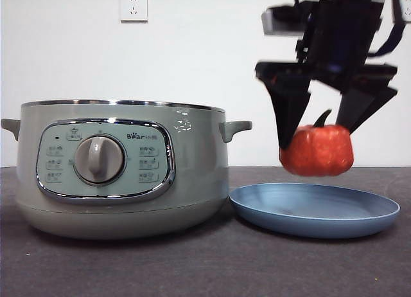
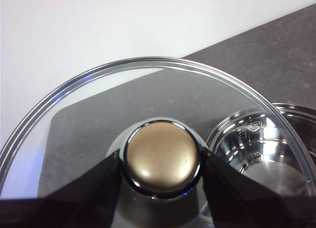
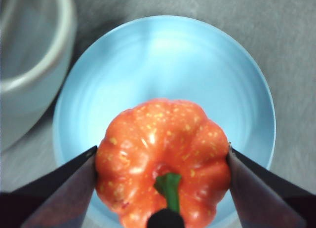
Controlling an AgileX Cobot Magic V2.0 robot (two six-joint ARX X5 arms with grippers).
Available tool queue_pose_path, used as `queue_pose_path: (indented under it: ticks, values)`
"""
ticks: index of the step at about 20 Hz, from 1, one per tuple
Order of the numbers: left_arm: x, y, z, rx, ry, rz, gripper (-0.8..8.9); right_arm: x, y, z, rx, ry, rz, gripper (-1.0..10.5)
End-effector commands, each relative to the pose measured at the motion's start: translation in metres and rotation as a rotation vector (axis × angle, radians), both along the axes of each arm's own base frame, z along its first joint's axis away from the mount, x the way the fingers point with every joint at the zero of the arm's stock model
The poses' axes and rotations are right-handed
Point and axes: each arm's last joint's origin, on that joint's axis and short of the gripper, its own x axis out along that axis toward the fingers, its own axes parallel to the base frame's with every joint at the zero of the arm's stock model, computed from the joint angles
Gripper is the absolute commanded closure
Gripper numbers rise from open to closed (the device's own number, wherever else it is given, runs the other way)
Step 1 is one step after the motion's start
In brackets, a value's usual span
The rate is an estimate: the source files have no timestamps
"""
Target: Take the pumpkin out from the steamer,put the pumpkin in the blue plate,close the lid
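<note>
- Step 1 looked done: the pumpkin (image 1: 316, 150) was out of the steamer (image 1: 122, 168) and in the air, clear of the pot's rim.
- Right hand (image 1: 318, 126) was clamped on the pumpkin, one jaw on each flank, stem up between them.
- In the front view the pumpkin hung at about 12 o'clock over the blue plate (image 1: 314, 210), with a visible gap between its underside and the plate surface, so not yet set down.
- Right wrist view agreed: the pumpkin (image 3: 163, 161) sat over the plate (image 3: 163, 65) toward the rim nearest the camera, not dead centre.
- The steamer stood at 9 o'clock from the plate on the bench (image 1: 205, 271), open top, rim bare; plate edge just beside the pot base, possibly touching, hard to say from this low angle.
- Left hand (image 2: 162, 161) was clamped on the knob (image 2: 162, 156) of the lid (image 2: 123, 72), holding the lid off the pot.
- Through the glass, the steamer's shiny inner bowl (image 2: 261, 149) showed off to one side of the knob, so the lid was not lined up over the pot.
- Lid and left hand were out of the front view.
- Left to do, by my read: lower and release the pumpkin on the plate, then move the lid across and seat it on the steamer.
</note>
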Motion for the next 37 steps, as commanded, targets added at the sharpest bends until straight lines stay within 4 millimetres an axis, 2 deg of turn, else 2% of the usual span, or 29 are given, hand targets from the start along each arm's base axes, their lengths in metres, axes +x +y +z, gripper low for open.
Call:
queue_pose_path:
  ticks: [1, 2, 5, 8, 9, 11, 12, 17, 20, 24, 29, 33, 37]
  values:
    - [-0.003, 0.001, 0.010, -0.026, -0.069, 0.000, 8.22, 0.011, -0.001, -0.019, -0.040, 0.038, 0.001, 9.4]
    - [-0.003, 0.001, 0.010, -0.026, -0.068, 0.000, 8.22, 0.016, -0.003, -0.026, -0.049, 0.053, -0.012, 9.2]
    - [-0.002, 0.001, 0.010, -0.025, -0.068, 0.000, 8.22, 0.028, -0.007, -0.043, -0.047, 0.101, -0.032, 6.9]
    - [-0.002, 0.001, 0.009, -0.025, -0.067, 0.000, 8.22, 0.033, -0.011, -0.051, 0.003, 0.157, -0.027, 6.8]
    - [-0.002, 0.001, 0.009, -0.025, -0.067, 0.000, 8.22, 0.033, -0.012, -0.051, 0.002, 0.158, -0.031, 6.4]
    - [-0.002, 0.001, 0.009, -0.026, -0.067, -0.001, 8.22, 0.033, -0.012, -0.051, 0.000, 0.163, -0.030, 4.5]
    - [-0.002, 0.001, 0.009, -0.026, -0.067, -0.001, 8.22, 0.033, -0.013, -0.052, -0.002, 0.163, -0.032, 4.0]
    - [-0.003, 0.000, 0.010, -0.036, -0.065, -0.029, 8.22, 0.032, -0.013, -0.046, 0.003, 0.146, -0.023, 4.0]
    - [-0.001, -0.003, 0.008, -0.081, -0.042, -0.093, 8.22, 0.025, -0.017, -0.024, 0.041, 0.081, -0.019, 4.1]
    - [0.016, -0.014, 0.000, -0.102, 0.021, -0.153, 8.22, 0.004, -0.028, 0.025, 0.127, -0.074, -0.015, 4.1]
    - [0.044, -0.031, -0.032, -0.165, 0.077, -0.201, 8.22, -0.034, -0.048, 0.080, 0.235, -0.276, -0.007, 4.1]
    - [0.063, -0.042, -0.056, -0.173, 0.145, -0.217, 8.22, -0.063, -0.064, 0.110, 0.305, -0.402, -0.002, 4.1]
    - [0.088, -0.057, -0.072, -0.193, 0.185, -0.252, 8.22, -0.084, -0.075, 0.126, 0.348, -0.482, 0.001, 4.1]
